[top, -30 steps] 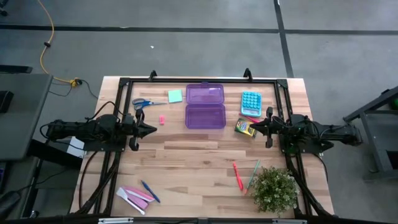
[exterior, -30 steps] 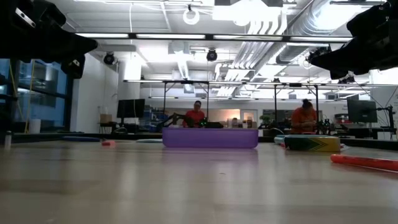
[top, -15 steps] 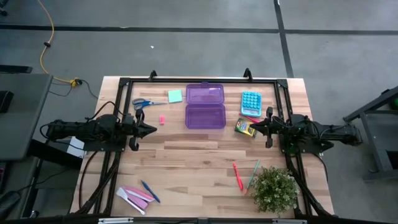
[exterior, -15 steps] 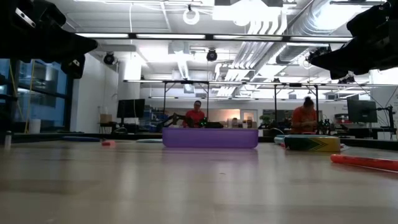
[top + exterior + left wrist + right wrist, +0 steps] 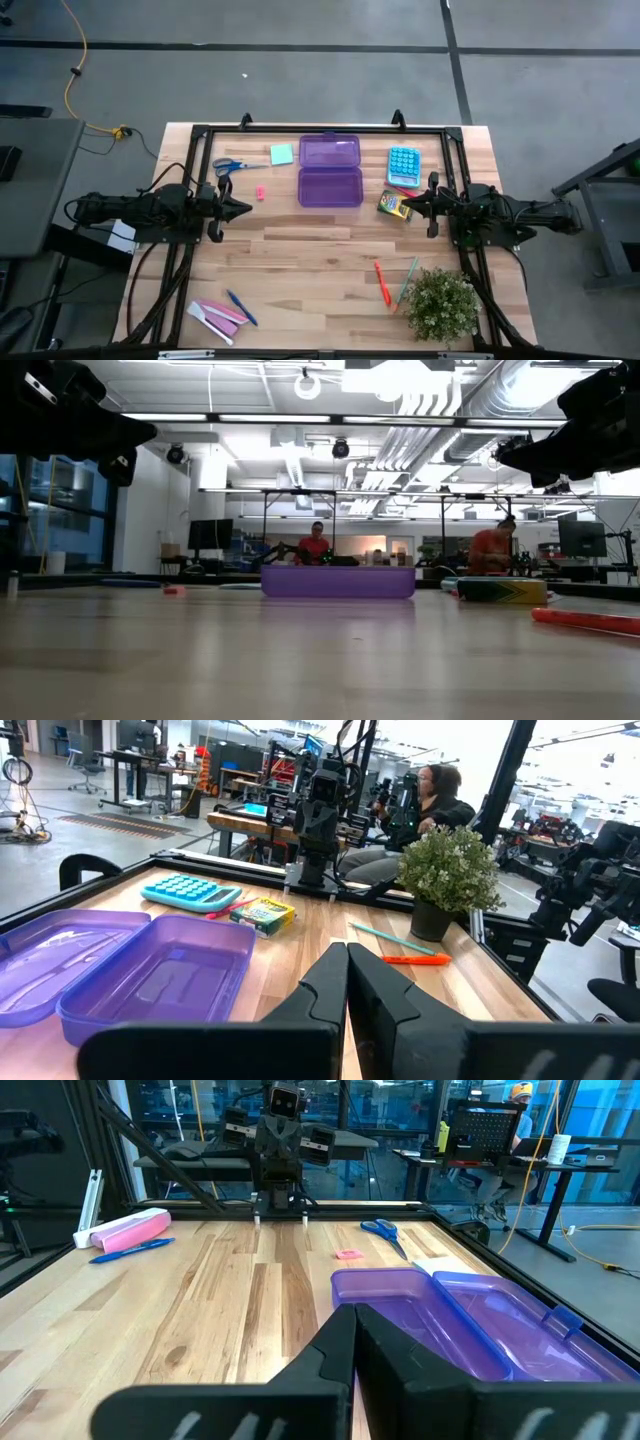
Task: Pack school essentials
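An open purple pencil box (image 5: 330, 172) lies at the table's far middle. Round it lie blue-handled scissors (image 5: 232, 166), a green sticky-note pad (image 5: 282, 154), a tiny pink eraser (image 5: 260, 192) and a yellow crayon box (image 5: 395, 205). An orange-red pen (image 5: 382, 281) and a green pen (image 5: 407, 280) lie near right; a blue pen (image 5: 240, 307) lies near left. My left gripper (image 5: 248, 209) hovers shut at the left side, level, pointing right. My right gripper (image 5: 408, 203) hovers shut at the right side, pointing left, close to the crayon box. Both hold nothing.
A light-blue calculator (image 5: 403, 166) lies far right. A potted plant (image 5: 441, 304) stands at the near right corner. Pink and white flat pieces (image 5: 217, 316) lie near left. A black frame (image 5: 320, 128) runs along the table's edges. People sit in the room beyond.
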Controlling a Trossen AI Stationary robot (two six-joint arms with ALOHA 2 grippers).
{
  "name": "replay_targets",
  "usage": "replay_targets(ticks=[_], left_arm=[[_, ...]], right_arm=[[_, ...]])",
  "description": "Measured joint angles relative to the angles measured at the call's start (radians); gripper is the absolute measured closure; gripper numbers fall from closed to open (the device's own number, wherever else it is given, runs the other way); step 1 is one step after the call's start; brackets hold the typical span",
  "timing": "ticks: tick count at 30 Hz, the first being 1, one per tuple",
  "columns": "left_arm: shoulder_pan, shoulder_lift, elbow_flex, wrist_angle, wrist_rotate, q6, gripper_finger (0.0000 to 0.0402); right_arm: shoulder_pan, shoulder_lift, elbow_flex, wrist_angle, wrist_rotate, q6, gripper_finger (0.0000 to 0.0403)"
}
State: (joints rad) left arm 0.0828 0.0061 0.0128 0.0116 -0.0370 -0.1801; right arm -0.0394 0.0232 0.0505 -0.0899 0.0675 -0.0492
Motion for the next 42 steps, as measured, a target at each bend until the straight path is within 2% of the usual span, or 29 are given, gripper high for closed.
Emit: replay_targets(ticks=[42], left_arm=[[0.0,0.0,0.0,0.0,0.0,0.0,0.0401]], right_arm=[[0.0,0.0,0.0,0.002,0.0,0.021,0.0402]])
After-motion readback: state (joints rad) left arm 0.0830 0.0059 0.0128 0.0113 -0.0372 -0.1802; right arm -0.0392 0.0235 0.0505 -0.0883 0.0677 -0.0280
